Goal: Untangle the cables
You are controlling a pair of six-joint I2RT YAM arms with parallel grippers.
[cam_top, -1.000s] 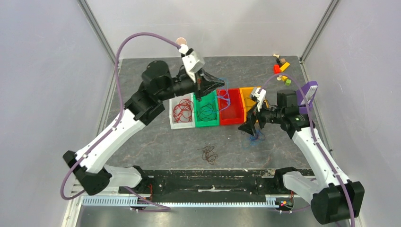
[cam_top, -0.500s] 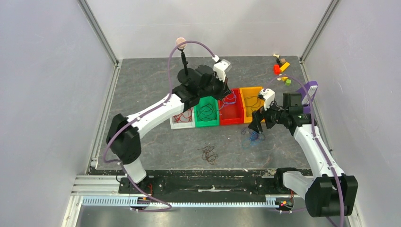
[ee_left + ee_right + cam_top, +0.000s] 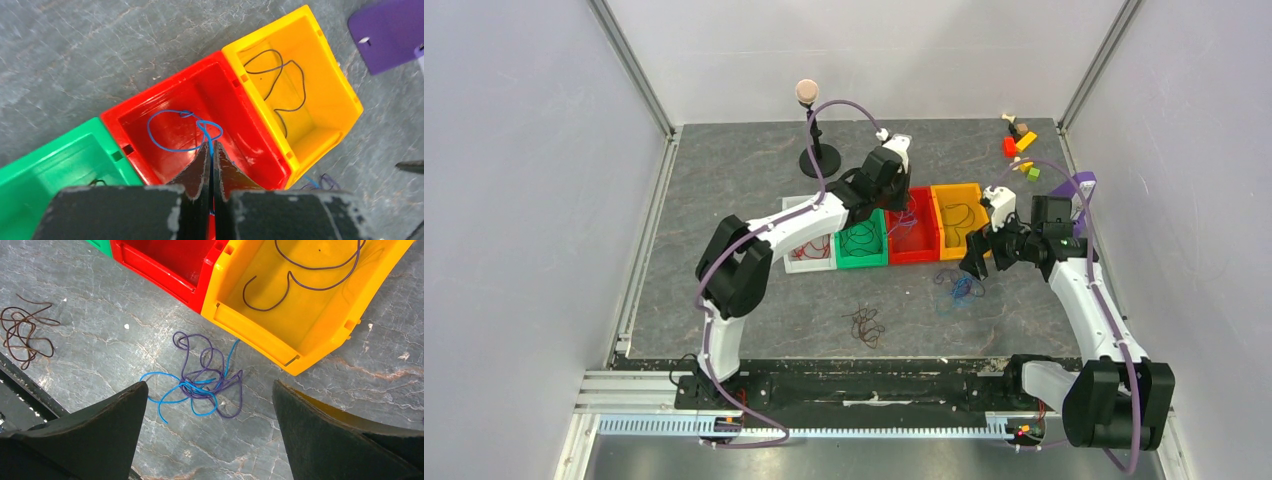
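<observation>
Left gripper [image 3: 211, 146]: lower ctr of the left wrist view; fingers [image 3: 199, 167] pressed together, clamped on a thin blue cable [image 3: 202, 123]; the cable loops up from the tips and lies inside the red plastic bin [image 3: 175, 95]; gripper sits over that bin.

Right gripper [image 3: 210, 385]: fingers [image 3: 107, 412] spread wide apart, nothing between them; it hangs above a blue-and-purple cable tangle [image 3: 205, 382]; the tangle lies on the grey stone-pattern table top [image 3: 100, 355], ctr of the right wrist view, just below the front wall of the yellow-orange plastic bin [image 3: 250, 322]; contact w/ that wall cannot be told.

Bins, top view: four in a row at ctr frame, side by side; left to right:
- white plastic bin [image 3: 809, 266] w/ red cables [image 3: 812, 245];
- green plastic bin [image 3: 862, 261] w/ black cables [image 3: 859, 238];
- red bin w/ the blue cable;
- yellow-orange bin w/ one dark purple cable [image 3: 305, 287] lying loose on its floor.

Brown cable clump [image 3: 864, 325]: on the table, lower ctr of the top view, well apart from the bins and from both grippers.

Other items, top view: black stand w/ a pink ball top [image 3: 807, 92], upper ctr, behind the bins; small coloured blocks [image 3: 1019, 140], upper right corner of the table.
</observation>
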